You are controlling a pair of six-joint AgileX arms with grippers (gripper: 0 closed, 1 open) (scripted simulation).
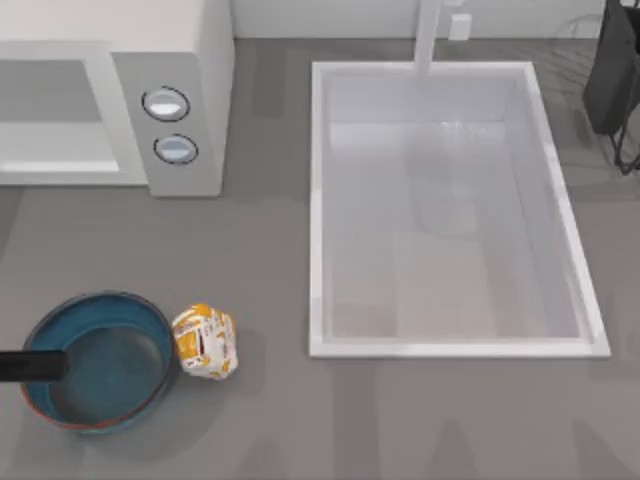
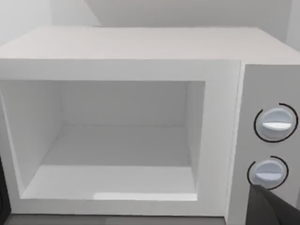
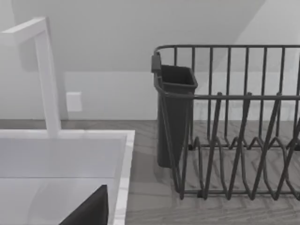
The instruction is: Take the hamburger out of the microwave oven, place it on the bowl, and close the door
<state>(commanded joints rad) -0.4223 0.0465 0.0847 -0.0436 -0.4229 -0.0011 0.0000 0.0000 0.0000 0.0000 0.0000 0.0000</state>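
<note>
The hamburger (image 1: 205,342), a white and orange wrapped lump, lies on the grey table against the outer right side of the bowl (image 1: 60,410), not inside it. The blue bowl with its reddish rim stands at the front left and holds nothing. A dark part of my left arm (image 1: 35,366) reaches in from the left edge over the bowl. The microwave oven (image 1: 170,60) stands at the back left; its cavity (image 2: 117,140) is open and bare. The door is out of view. A dark piece of my left gripper (image 2: 276,208) shows below the knobs (image 2: 275,124).
A large white sink (image 1: 450,75) with a tap (image 1: 430,35) takes up the middle and right of the table. A dark wire dish rack (image 3: 234,126) with a cup holder stands at the back right, near my parked right gripper (image 3: 89,211).
</note>
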